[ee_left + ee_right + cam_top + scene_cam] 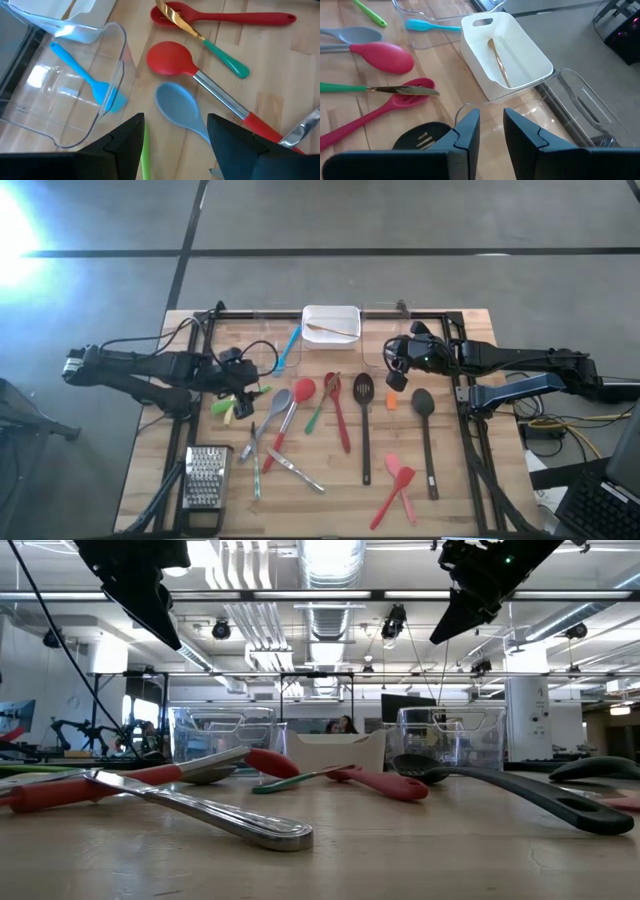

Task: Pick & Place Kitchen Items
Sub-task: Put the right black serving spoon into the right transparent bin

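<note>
Many utensils lie flat on the wooden table (pixel 150 470): a red spoon (pixel 172 59), a grey-blue spoon (pixel 177 107), a red slotted spoon (pixel 395 102), a green-handled gold knife (pixel 220 52), a black slotted spoon (pixel 364 420), a black spoon (pixel 425 430) and pink spatulas (pixel 397 485). A blue spatula (pixel 95 85) lies in the left clear tub (pixel 117 55). A gold utensil (pixel 498 62) lies in the white bin (pixel 530 47). My left gripper (pixel 175 135) is open and empty above the grey-blue spoon, with a green utensil (pixel 144 155) below it. My right gripper (pixel 492 127) hovers narrowly open and empty near the white bin.
A metal grater (pixel 205 477) lies at the near left. A second clear tub (pixel 580 100) stands to the right of the white bin. A small orange piece (pixel 392 402) lies by the black spoon. Metal cutlery (pixel 290 468) lies at the near middle.
</note>
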Robot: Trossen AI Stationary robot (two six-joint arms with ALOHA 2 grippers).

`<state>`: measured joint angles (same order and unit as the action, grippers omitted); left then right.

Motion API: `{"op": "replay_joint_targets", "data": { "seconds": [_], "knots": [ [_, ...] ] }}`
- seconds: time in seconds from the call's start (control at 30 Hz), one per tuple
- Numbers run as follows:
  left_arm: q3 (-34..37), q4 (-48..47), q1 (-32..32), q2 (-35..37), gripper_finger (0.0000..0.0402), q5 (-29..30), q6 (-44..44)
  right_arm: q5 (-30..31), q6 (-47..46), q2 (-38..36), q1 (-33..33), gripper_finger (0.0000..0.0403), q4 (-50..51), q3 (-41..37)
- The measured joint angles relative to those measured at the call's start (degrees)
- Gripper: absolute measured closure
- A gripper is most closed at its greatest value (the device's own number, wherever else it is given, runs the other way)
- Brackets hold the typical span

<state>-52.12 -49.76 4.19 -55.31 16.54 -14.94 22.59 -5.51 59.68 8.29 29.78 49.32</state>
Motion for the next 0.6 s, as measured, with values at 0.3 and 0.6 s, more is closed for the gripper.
{"op": "replay_joint_targets", "data": {
  "seconds": [0.3, 0.6],
  "knots": [
    [0.35, 0.19, -0.02, -0.07, 0.0182, 1.62, -0.38, -4.87, -10.70, 0.00, -0.04, 0.0323, 10.40, 0.00],
    [4.12, 1.73, -0.04, -0.09, 0.0181, 10.52, -0.46, -9.35, -32.08, 0.00, -0.46, 0.0339, 29.09, 0.00]
  ]
}}
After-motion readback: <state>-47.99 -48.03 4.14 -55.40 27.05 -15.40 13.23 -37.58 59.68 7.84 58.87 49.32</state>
